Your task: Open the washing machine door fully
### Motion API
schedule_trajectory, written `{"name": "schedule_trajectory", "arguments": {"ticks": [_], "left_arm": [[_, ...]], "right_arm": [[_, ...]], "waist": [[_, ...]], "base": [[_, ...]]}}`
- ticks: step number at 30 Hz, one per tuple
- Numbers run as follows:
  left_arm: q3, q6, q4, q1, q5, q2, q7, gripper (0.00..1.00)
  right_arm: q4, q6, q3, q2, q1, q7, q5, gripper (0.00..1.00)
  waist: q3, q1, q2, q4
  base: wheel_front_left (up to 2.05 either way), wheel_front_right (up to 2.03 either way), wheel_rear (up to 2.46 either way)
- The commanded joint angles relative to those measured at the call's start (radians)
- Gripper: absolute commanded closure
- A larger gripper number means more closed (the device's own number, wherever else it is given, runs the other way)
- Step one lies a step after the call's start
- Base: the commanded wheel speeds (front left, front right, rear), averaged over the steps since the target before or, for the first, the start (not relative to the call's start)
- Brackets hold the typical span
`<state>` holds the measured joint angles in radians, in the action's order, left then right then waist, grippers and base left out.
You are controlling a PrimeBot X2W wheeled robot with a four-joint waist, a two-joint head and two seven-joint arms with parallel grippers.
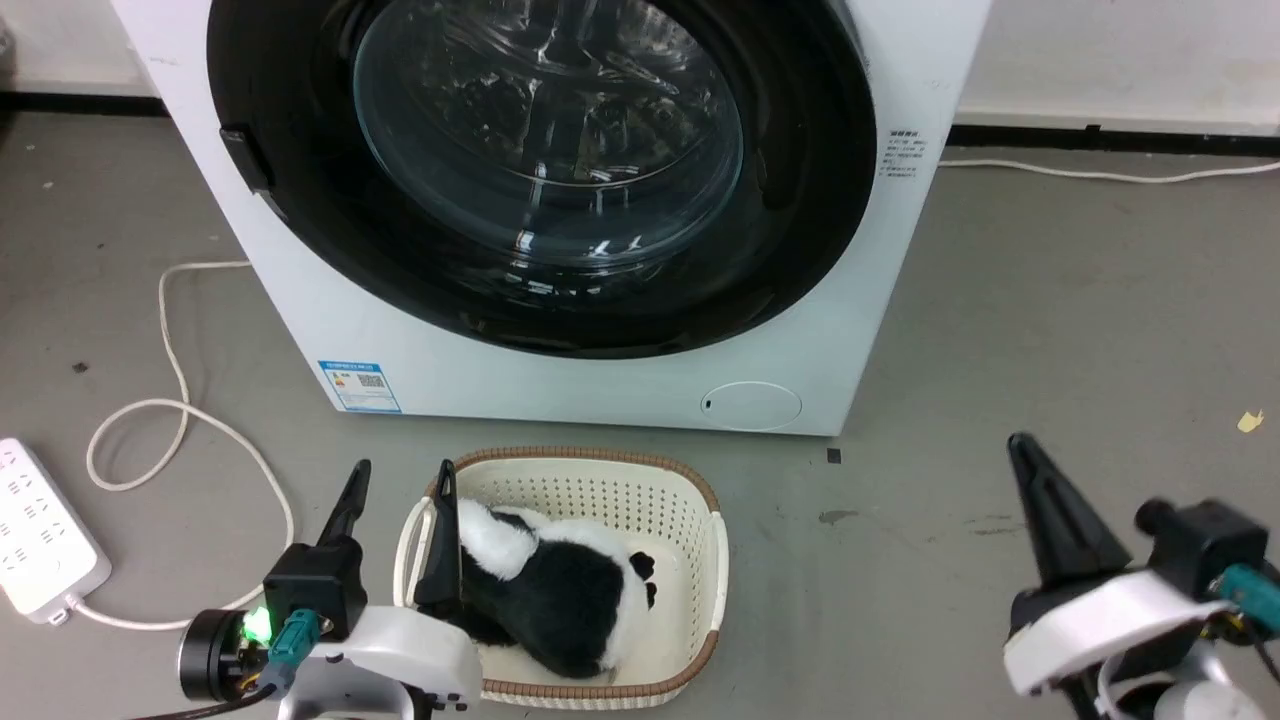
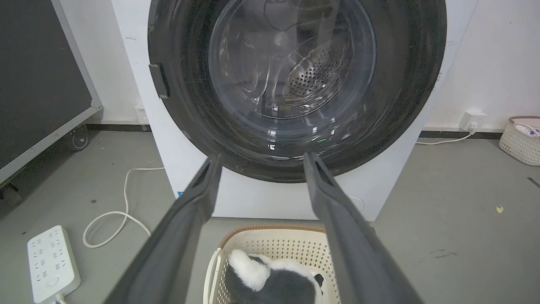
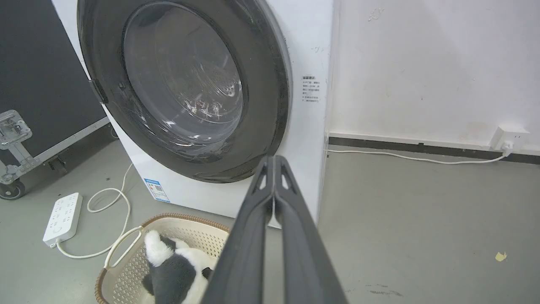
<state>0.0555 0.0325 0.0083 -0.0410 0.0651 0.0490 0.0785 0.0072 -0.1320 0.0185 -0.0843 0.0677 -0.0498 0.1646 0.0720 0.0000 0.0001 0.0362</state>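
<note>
The washing machine door [image 1: 800, 200] [image 2: 405, 84] [image 3: 265, 101], a glossy black ring around a bulging glass bowl, lies flat against the white machine front. A small black handle tab [image 1: 245, 160] [image 2: 159, 80] [image 3: 98, 89] sits on its left rim. My left gripper [image 1: 400, 475] [image 2: 259, 158] is open at the lower left, above the basket and well short of the door. My right gripper [image 1: 1022, 445] [image 3: 274, 158] is shut on nothing, low at the right over bare floor.
A cream basket [image 1: 700, 560] [image 2: 270, 245] [image 3: 126, 270] with a black-and-white plush toy [image 1: 560, 590] stands on the floor before the machine. A white power strip [image 1: 40, 540] and looped cord [image 1: 170, 400] lie at the left. A black wheeled case [image 2: 38, 80] stands at the far left.
</note>
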Motion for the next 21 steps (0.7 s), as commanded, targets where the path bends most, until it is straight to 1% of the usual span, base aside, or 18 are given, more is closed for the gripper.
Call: {"name": "schedule_trajectory", "arguments": {"ticks": [1,12,21], "left_arm": [[0.005,0.004,-0.003,-0.014,0.006,0.001,0.010,0.00],[0.016,0.017,-0.013,-0.034,0.023,0.001,0.033,0.00],[0.028,0.028,-0.025,-0.059,0.036,0.001,0.052,0.00]], "right_arm": [[0.001,0.000,0.003,-0.010,0.023,0.006,0.023,1.00],[0.023,0.001,0.061,-0.033,0.164,0.099,0.191,1.00],[0.087,0.001,0.134,-0.017,0.314,0.197,0.288,1.00]], "waist": [[0.005,0.0000,-0.0001,0.002],[0.047,0.0000,-0.0001,0.025],[0.100,0.0000,-0.0001,0.044]], "base": [[0.00,0.00,0.00],[0.00,0.00,0.00],[0.00,0.00,0.00]]}}
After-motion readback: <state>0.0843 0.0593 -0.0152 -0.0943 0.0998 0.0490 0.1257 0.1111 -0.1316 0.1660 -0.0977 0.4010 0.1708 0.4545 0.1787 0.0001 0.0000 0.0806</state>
